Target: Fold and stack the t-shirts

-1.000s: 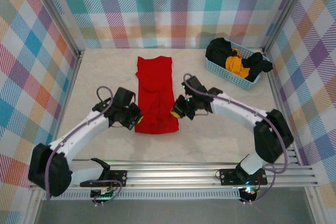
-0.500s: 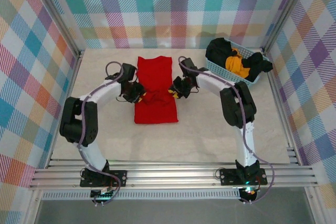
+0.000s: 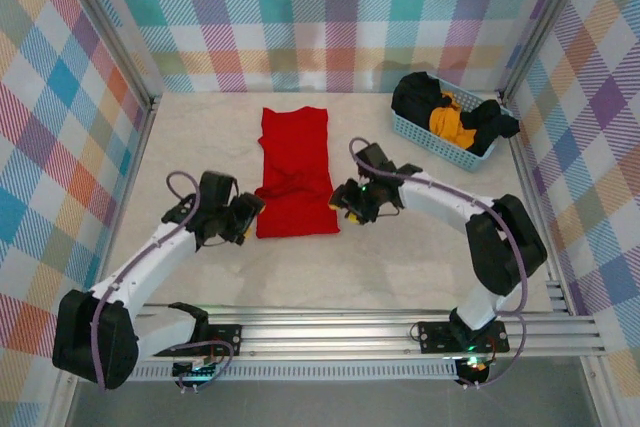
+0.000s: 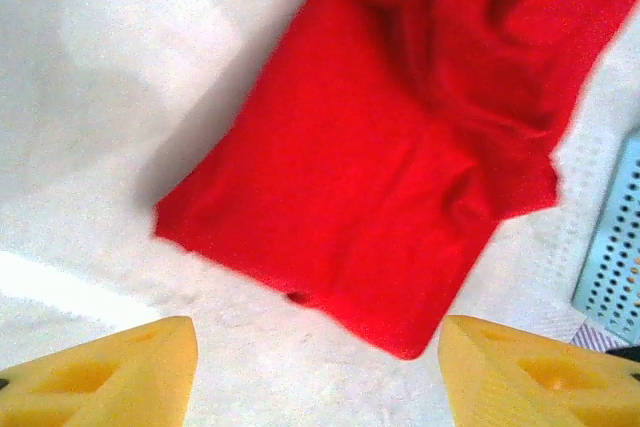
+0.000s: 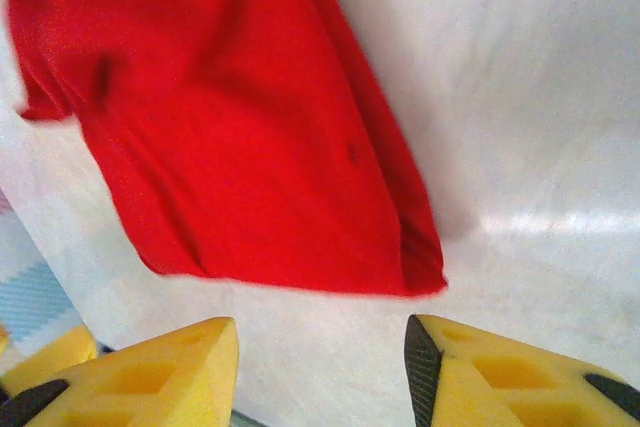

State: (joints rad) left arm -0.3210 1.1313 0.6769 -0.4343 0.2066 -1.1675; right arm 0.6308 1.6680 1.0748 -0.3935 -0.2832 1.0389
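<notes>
A bright red t-shirt [image 3: 295, 162] lies folded into a long strip in the middle of the table, with bunched creases halfway along. My left gripper [image 3: 250, 213] hovers open just off its near left corner. In the left wrist view the red t-shirt [image 4: 380, 147] lies ahead of the left gripper [image 4: 315, 377], with bare table between the yellow fingers [image 4: 110, 372]. My right gripper [image 3: 341, 203] is open beside the near right corner. The right wrist view shows the red t-shirt [image 5: 230, 127] ahead of the empty right gripper [image 5: 320, 377]. Black [image 3: 418, 95] and orange-yellow [image 3: 448, 123] t-shirts fill the basket.
The light blue lattice basket [image 3: 420, 137] stands at the back right, near the wall; its side [image 4: 615, 247] shows at the right edge of the left wrist view. Plaid walls close the table on three sides. A metal rail [image 3: 330, 332] runs along the near edge.
Both grippers carried the shirt's near end up over its middle, opened, let it go and drew back towards the near corners. The shirt is now shorter, its near part doubled over.
</notes>
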